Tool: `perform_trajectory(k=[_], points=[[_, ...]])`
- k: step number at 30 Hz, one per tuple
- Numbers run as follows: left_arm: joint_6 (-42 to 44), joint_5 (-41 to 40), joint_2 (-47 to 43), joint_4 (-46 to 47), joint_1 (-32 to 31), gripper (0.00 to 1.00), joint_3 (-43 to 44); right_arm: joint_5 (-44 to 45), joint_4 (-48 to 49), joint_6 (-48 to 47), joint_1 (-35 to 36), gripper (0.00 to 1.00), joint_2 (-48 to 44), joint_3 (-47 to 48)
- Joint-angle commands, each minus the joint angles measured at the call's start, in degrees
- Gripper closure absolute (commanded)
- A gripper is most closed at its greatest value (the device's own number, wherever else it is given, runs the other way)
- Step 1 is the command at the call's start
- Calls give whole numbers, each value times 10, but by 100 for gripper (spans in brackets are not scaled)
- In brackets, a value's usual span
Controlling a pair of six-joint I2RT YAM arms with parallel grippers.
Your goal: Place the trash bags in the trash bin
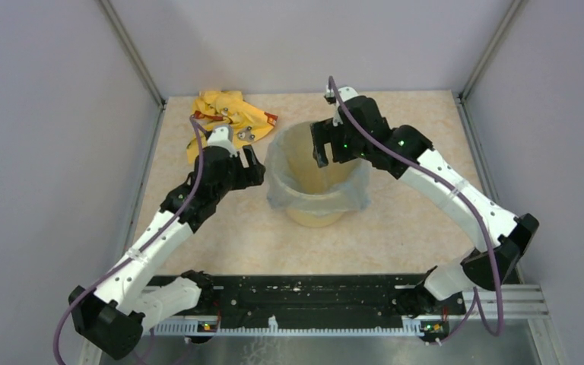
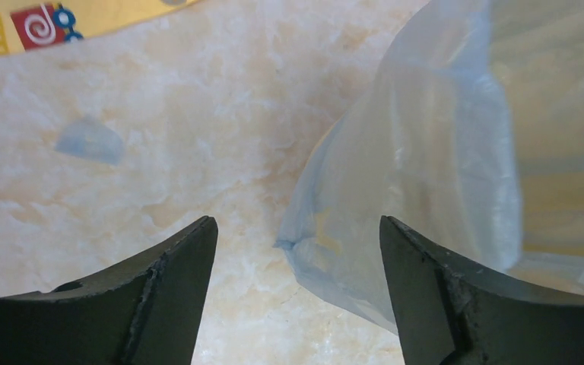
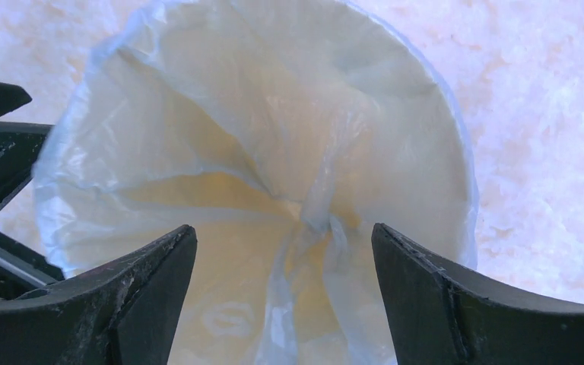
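Note:
The pale yellow trash bin [image 1: 315, 215] stands mid-table. The pale blue-grey trash bag [image 1: 355, 194] lines it, its edge folded out over the rim and hanging down the sides. My left gripper [image 1: 252, 161] is open, just left of the bin's rim; in the left wrist view [image 2: 298, 228] a hanging corner of the bag [image 2: 426, 167] lies between its fingers. My right gripper [image 1: 327, 144] is open above the bin's far rim; in the right wrist view [image 3: 283, 236] it looks down into the lined bin, where the bag [image 3: 274, 144] bunches in folds at the bottom.
A crumpled yellow cloth [image 1: 224, 114] with red and grey marks lies at the back left, behind my left gripper; its edge shows in the left wrist view [image 2: 46, 26]. A small pale blue scrap [image 2: 90, 141] lies on the beige table. Grey walls enclose the table.

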Motion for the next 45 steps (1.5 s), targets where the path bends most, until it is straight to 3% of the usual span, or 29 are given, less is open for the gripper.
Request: perform_trajectory(k=[1, 6, 9, 19, 34, 45], points=[[57, 0, -14, -26, -1, 14, 74, -14, 50, -5, 4, 14, -46, 12], [107, 58, -25, -35, -1, 2, 121, 0, 84, -3, 4, 10, -100, -13], [123, 93, -28, -39, -1, 2, 145, 2, 121, 1, 5, 2, -147, -45], [156, 180, -34, -57, -1, 2, 188, 6, 223, 31, 5, 1, -296, -173], [158, 201, -49, -35, -1, 2, 160, 58, 264, 72, 5, 1, -405, -272], [151, 193, -48, -28, -1, 1, 148, 60, 273, 70, 5, 1, -414, -282]])
